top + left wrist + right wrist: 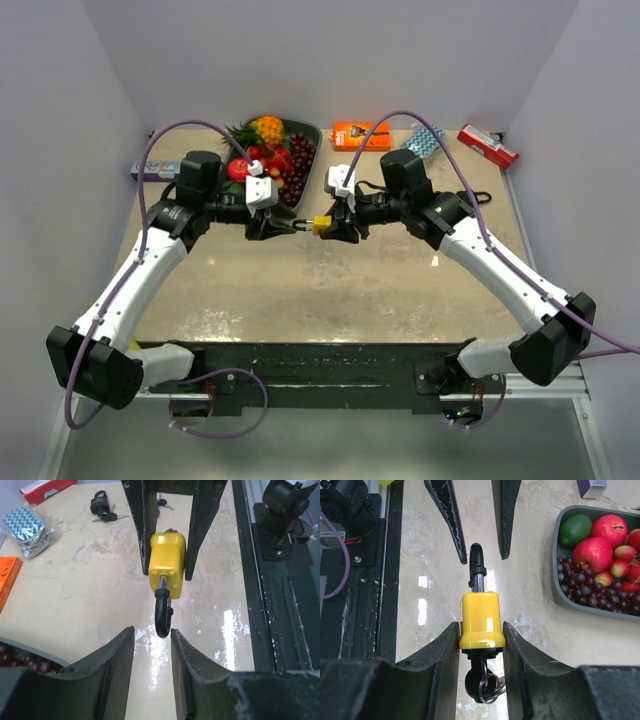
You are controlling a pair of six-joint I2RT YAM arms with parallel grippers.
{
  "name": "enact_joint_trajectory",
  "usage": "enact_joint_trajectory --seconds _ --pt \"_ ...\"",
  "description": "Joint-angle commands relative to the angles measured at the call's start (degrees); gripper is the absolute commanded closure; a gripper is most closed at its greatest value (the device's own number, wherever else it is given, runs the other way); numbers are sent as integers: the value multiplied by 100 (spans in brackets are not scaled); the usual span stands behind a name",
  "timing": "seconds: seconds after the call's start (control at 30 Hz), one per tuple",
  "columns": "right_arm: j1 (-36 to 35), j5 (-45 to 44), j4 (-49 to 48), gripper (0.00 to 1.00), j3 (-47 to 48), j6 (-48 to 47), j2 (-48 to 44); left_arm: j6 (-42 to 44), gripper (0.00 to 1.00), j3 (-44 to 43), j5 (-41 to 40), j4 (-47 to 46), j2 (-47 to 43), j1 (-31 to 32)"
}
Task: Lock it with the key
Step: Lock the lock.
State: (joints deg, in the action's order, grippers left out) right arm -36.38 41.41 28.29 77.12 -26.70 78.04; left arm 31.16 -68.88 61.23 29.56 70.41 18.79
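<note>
A yellow padlock (480, 617) hangs above the table with my right gripper (480, 627) shut on its body. Its dark shackle (476, 562) points away towards the left gripper's fingers (445, 515). A black-headed key (482, 682) with a ring sticks out of the lock's underside, between my right fingers. In the left wrist view the padlock (167, 555) faces me, and the shackle's (162, 615) tip sits at the mouth of my left gripper (151, 632), which is open and not clamping it. From above, the padlock (321, 224) hangs between the left gripper (297, 226) and the right gripper (332, 226).
A grey fruit tray (312, 132) stands at the back, just behind the left gripper. An orange box (360, 135), a patterned bag (425, 140) and a red box (488, 146) line the back edge. A black padlock with keys (100, 505) lies at the right.
</note>
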Motion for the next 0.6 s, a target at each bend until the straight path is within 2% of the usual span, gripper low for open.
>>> enact_joint_trajectory --seconds 0.0,0.13,0.47,0.57 --pt "-27 104 -263 100 171 -81 -35 647 58 103 -366 147 -308 20" --pt "-27 113 -219 100 189 -142 0 383 58 217 -445 -248 -370 37" --pt "-62 96 -254 100 233 -204 -17 137 58 261 -516 -311 -335 292" --pt "-88 96 -272 100 224 -213 -17 110 64 296 -612 -319 -326 336"
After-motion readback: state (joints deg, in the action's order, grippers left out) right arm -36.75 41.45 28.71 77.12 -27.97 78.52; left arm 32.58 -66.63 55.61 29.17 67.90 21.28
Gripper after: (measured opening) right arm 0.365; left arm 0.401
